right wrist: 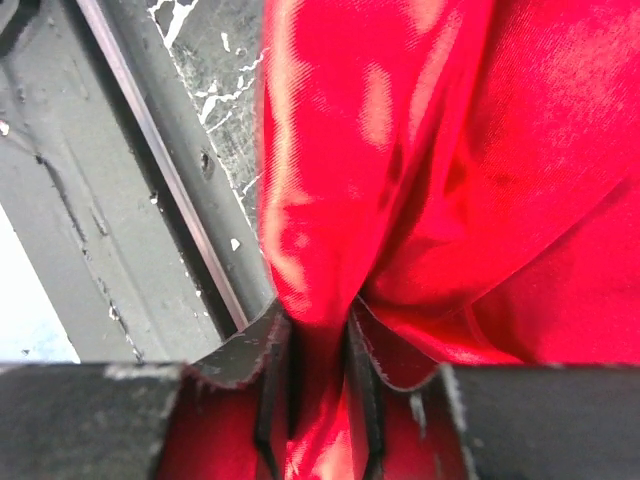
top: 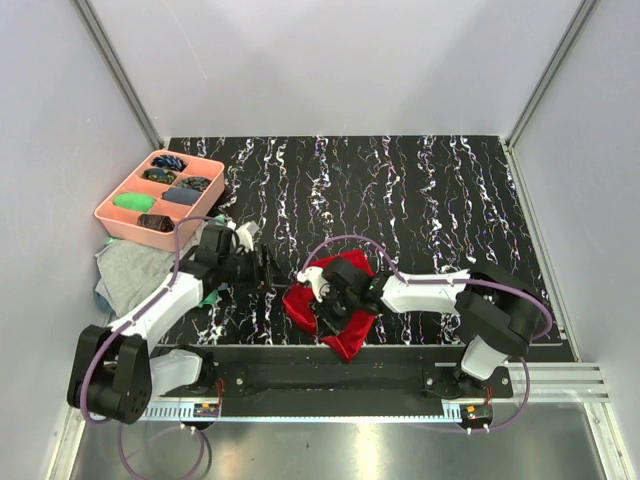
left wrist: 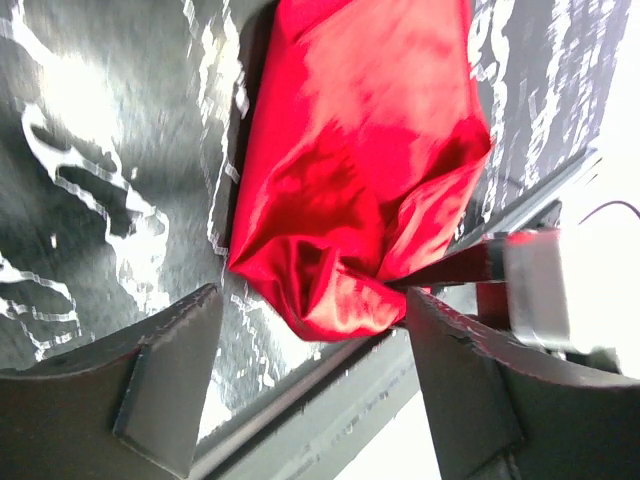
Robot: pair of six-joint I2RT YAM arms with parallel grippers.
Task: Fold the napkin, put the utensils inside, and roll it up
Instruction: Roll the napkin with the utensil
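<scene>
The napkin [top: 338, 300] is bunched in a crumpled heap at the near edge of the table [top: 420, 200], between the two arms, with part of it draped over the front rail. No flat fold is visible, so the folding step is judged not yet achieved. Utensils cannot be made out in any view.

The right gripper [right wrist: 318, 360] is pinched on a ridge of the red cloth; in the right wrist view the fabric is seen gathered between the nearly closed fingers. This hold is presumably meant to let the cloth be lifted or dragged flat.

The left gripper [left wrist: 310, 330] is seen with its jaws wide apart and nothing between them, the napkin lying just beyond its fingertips [left wrist: 190, 330]. It is judged to be placed for taking another edge.

The pink tray [top: 115, 215] and a pile of cloths [top: 130, 272] are noted at far left, uninvolved.
</scene>
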